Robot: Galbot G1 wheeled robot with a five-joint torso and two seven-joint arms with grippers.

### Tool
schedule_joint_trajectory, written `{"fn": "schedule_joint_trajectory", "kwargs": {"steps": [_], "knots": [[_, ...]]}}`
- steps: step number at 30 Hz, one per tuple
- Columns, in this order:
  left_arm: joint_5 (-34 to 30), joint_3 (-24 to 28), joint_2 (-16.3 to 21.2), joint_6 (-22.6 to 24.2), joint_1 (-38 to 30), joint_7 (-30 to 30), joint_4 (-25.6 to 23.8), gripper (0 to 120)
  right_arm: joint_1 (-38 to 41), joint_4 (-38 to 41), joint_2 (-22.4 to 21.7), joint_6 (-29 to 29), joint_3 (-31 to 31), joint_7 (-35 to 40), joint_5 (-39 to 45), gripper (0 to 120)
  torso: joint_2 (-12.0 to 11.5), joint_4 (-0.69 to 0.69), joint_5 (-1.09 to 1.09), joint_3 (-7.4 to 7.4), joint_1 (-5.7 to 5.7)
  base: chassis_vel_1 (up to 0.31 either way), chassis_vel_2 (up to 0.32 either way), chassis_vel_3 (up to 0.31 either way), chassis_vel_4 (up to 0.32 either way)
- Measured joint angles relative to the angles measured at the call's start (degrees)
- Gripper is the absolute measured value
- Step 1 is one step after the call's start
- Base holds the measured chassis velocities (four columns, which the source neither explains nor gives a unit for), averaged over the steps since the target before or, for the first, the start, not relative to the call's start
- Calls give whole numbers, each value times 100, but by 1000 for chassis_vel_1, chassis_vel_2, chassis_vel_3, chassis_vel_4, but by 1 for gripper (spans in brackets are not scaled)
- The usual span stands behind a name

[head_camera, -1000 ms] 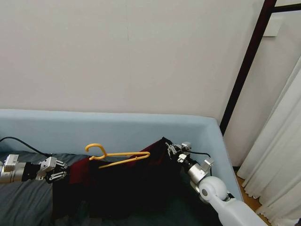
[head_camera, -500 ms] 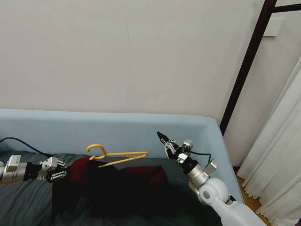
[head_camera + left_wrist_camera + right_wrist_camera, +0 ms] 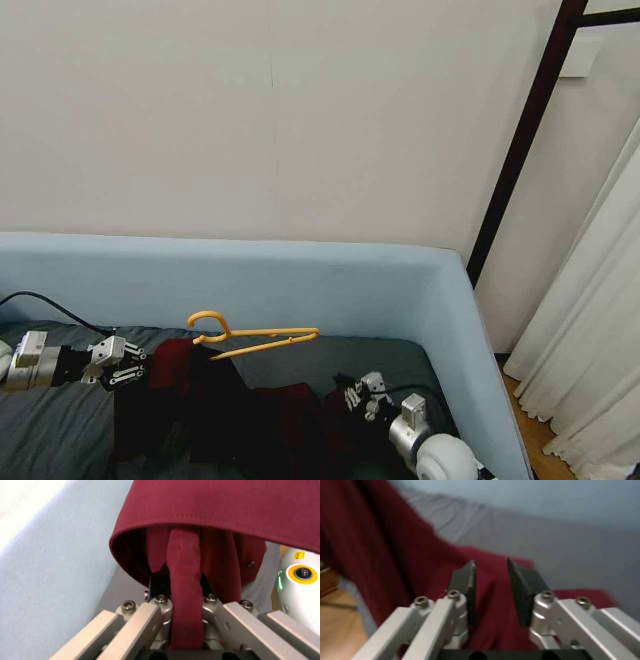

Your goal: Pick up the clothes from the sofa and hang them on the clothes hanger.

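The dark red garment [image 3: 235, 415] lies crumpled on the grey seat of the pale blue sofa [image 3: 300, 280]. A yellow hanger [image 3: 262, 337] sits at its upper edge, hook toward the left. The left gripper [image 3: 135, 368] is clamped on the garment's left end, with a fold pinched between its fingers [image 3: 158, 585]. The right gripper [image 3: 352, 392] sits low by the garment's right side, its fingers [image 3: 464, 581] apart over the cloth.
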Motion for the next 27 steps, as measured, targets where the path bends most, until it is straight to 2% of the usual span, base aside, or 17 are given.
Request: {"fn": "schedule_joint_trajectory", "kwargs": {"steps": [1,4,5,8,9,11,18,19,21,23,25,27], "knots": [[0,0,0,0,0,0,0,1,0,0,0,0,0,0,0,29,0,0,0,0,0,0,0,0,0],[-5,-75,39,7,77,-12,-66,1,291,-591,207,103,-298,-417,-321,42,0,1,0,0,0,0,0,0,0],[-5,-75,39,7,77,-12,-66,1,291,-591,207,103,-298,-417,-321,42,0,1,0,0,0,0,0,0,0],[-18,-134,87,7,153,-16,-162,1,596,-1174,523,176,-596,-448,-733,58,0,1,-1,0,0,0,0,0,0],[-18,-134,87,7,153,-16,-162,1,596,-1174,523,176,-596,-448,-733,58,0,1,-1,0,0,0,0,0,0],[-33,-151,113,7,175,-20,-221,1,748,-1537,736,261,-686,-312,-1109,69,0,1,-1,0,0,0,0,0,0],[-39,-156,123,7,180,-25,-239,1,795,-1679,812,276,-708,-226,-1261,76,0,1,0,0,0,0,0,0,0],[-42,-159,129,7,183,-27,-246,1,819,-1752,849,281,-716,-182,-1341,91,0,1,0,0,0,0,0,0,0],[-50,-165,150,8,187,-32,-262,1,871,-1926,937,281,-719,-117,-1479,82,0,0,0,0,0,0,0,0,0],[-52,-166,154,8,187,-33,-263,1,879,-1960,954,280,-718,-114,-1486,79,0,0,0,0,0,0,0,0,0],[-54,-166,159,8,182,-36,-227,1,889,-2009,1012,263,-728,-140,-1416,68,0,-1,-1,0,0,0,0,0,0],[-54,-164,156,8,176,-38,-206,1,892,-2032,1068,261,-743,-177,-1401,65,0,0,0,0,0,0,0,0,0]]}}
